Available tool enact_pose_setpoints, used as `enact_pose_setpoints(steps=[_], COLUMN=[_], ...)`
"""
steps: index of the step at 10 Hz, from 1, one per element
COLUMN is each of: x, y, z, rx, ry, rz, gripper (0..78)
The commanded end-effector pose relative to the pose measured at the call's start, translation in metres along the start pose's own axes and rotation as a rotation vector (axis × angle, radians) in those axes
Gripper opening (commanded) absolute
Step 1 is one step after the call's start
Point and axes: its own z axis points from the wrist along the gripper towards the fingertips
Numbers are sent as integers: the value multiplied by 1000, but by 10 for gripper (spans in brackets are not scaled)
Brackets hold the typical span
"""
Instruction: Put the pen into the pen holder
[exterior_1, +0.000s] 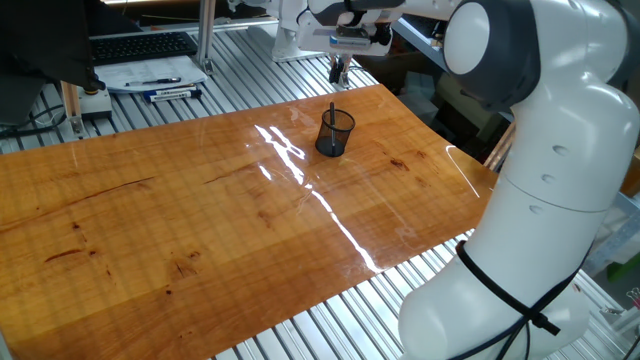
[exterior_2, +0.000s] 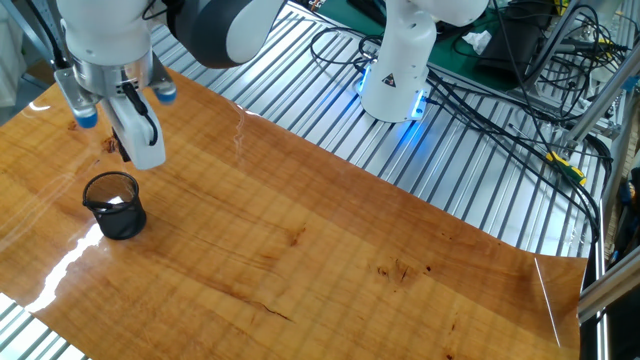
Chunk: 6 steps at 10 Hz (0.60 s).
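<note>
I see the gripper (exterior_2: 133, 150) hanging above the pen holder (exterior_2: 115, 206), clear of it, holding nothing; its jaws are nearly shut. The pen (exterior_1: 333, 113) stands upright inside the pen holder (exterior_1: 336, 133), its tip poking above the rim, near the tabletop's (exterior_1: 200, 220) far edge.

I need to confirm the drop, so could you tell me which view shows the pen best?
One fixed view: the pen stands in the pen holder, its tip poking above the rim. In the other fixed view the pen cannot be made out inside the holder.
</note>
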Motion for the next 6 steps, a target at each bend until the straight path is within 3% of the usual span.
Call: enact_pose_setpoints(steps=[1, 6], x=[90, 87], y=[55, 55], z=[1, 4], rx=[-177, -168], ry=[169, 175], rz=[-361, -353], gripper=[11, 11])
